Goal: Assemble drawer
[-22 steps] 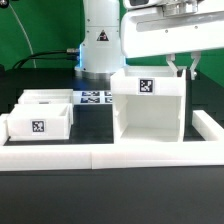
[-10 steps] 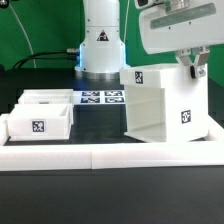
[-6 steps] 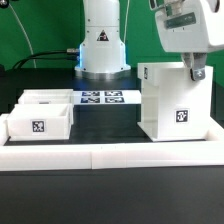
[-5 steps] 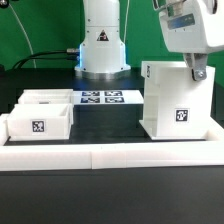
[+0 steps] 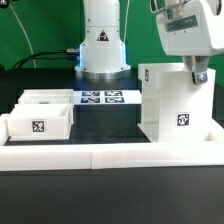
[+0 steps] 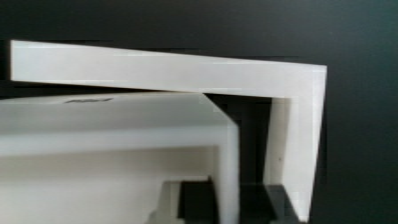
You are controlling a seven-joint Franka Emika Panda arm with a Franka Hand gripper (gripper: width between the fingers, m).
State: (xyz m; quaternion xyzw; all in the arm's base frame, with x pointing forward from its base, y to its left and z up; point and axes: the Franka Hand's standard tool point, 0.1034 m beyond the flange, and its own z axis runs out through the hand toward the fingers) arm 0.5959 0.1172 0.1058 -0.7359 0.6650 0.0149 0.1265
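Gripper: the gripper (image 5: 197,73) is at 2 o'clock in the exterior view, its jaws narrowly apart and clamped on the upper rim of the box shell (image 5: 178,108).
Wrist view: a thin white wall of the box shell (image 6: 249,150) sits between the two dark fingers (image 6: 294,204).
Box shell: upright on the counter (image 5: 100,122) at 3 o'clock, tagged face toward the camera, just behind the border wall (image 5: 100,155).
Trays: two shallow trays (image 5: 38,118) at 9 o'clock, well apart from the shell.
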